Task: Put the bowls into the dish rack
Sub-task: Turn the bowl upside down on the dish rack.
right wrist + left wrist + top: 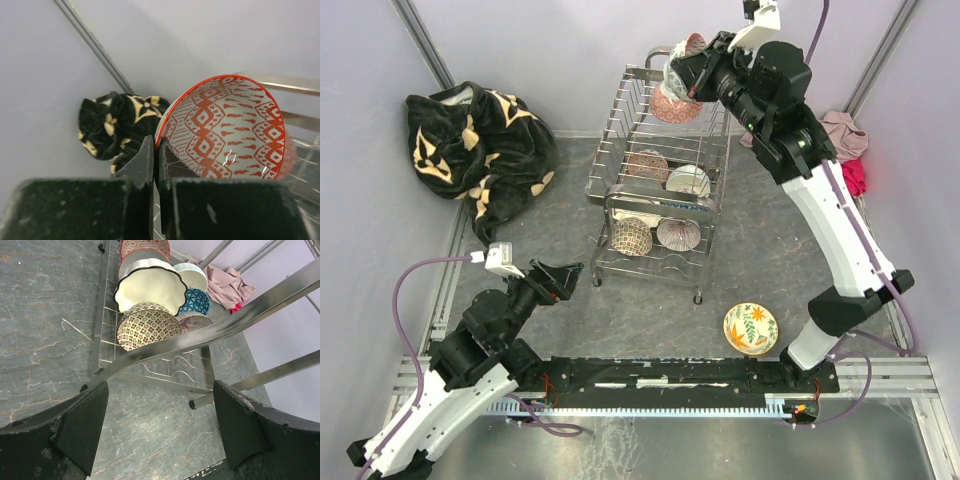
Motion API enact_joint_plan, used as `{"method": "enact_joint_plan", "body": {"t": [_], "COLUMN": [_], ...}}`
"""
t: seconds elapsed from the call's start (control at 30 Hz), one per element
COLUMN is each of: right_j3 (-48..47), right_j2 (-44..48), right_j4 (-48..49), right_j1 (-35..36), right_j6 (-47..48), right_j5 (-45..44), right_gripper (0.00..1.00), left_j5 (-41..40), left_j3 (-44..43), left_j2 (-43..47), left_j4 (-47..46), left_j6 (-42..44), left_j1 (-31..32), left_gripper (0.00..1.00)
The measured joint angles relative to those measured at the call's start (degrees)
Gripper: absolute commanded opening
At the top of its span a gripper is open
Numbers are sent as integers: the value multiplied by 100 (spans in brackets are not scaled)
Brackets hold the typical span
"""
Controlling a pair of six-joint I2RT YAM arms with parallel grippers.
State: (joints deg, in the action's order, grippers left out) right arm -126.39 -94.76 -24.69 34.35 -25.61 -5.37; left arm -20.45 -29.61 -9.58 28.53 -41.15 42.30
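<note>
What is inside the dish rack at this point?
Bowls on edge in the dish rack: a brown lattice bowl, a scalloped white bowl, a blue patterned bowl. Others behind them are partly covered, so the count is unclear.

**Your right hand [156, 150] pinches a red-patterned bowl [227, 130] by its rim.**

You see the two dark fingers [141, 165] pressed close at the bottom centre, with the bowl's red rim caught in the thin slit between them. The bowl is tipped so its inside faces you, pale grey with red diamonds and dashes. At the right edge, blurred chrome bars of the dish rack [292, 89] run behind and under the bowl. To the left, a crumpled black cloth [112, 125] with cream shapes sits against a pale wall [200, 35], where a metal strut [92, 42] slants across.
</note>
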Motion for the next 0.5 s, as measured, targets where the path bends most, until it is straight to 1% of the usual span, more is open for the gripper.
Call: {"method": "enact_joint_plan", "body": {"t": [0.13,0.2,0.37,0.5], "right_j3": [358,575,1473,2201], "right_j2": [-306,-448,-511,-446], "right_j4": [658,1093,2186,3047], "right_j1": [-546,-640,-634,-608], "right_j6": [-1156,-1646,-2636,-3178], "right_j5": [1056,1464,2129,2332], "right_gripper": [0,0,0,0], "left_j5": [-2,-4,-9,-9], "left_j3": [-2,-2,-15,-22], "left_j2": [42,83,210,232], "left_j4": [13,28,129,175], "left_j6": [0,0,2,2], "left_j1": [0,0,0,0], "left_gripper": [91,91,91,91]}}
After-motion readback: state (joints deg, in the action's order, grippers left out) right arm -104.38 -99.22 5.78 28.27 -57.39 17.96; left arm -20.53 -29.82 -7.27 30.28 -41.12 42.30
